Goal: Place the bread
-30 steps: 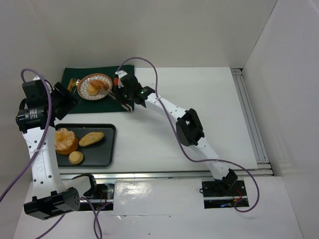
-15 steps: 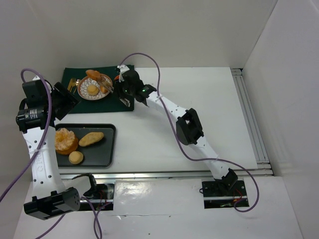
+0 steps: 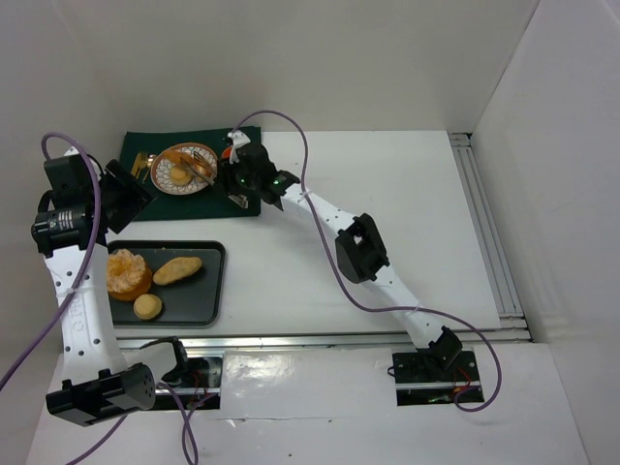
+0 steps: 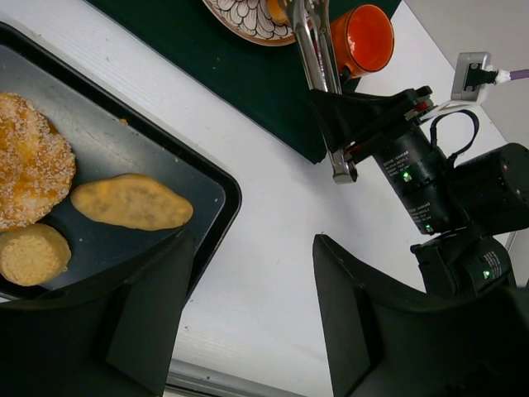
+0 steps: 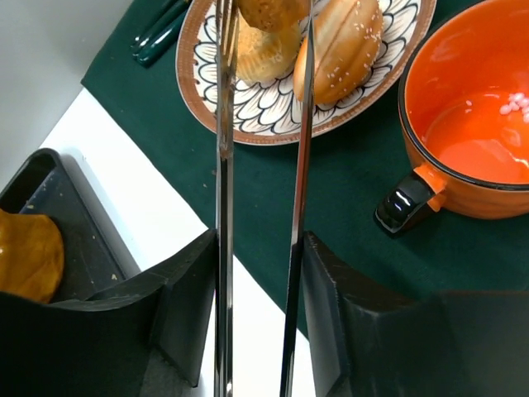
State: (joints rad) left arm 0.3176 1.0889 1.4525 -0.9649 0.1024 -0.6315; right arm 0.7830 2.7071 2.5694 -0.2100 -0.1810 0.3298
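**Tally by location**

Tongs [image 5: 224,207] were clamped in the right gripper [image 5: 260,256], their blades narrowly parted, with one bread roll [image 5: 269,10] lodged between the tips. Three rolls in all were counted over the plate [image 5: 248,124] and three on the tray [image 3: 199,302]. One orange cup [image 5: 471,107] was noted. The left gripper [image 4: 248,248] was spread wide and empty.

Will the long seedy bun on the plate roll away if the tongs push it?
Probably not far: the seedy bun is oval, so it would likely slide or pivot, not roll. It looks soft and light, so the thin metal tongs might dent it.
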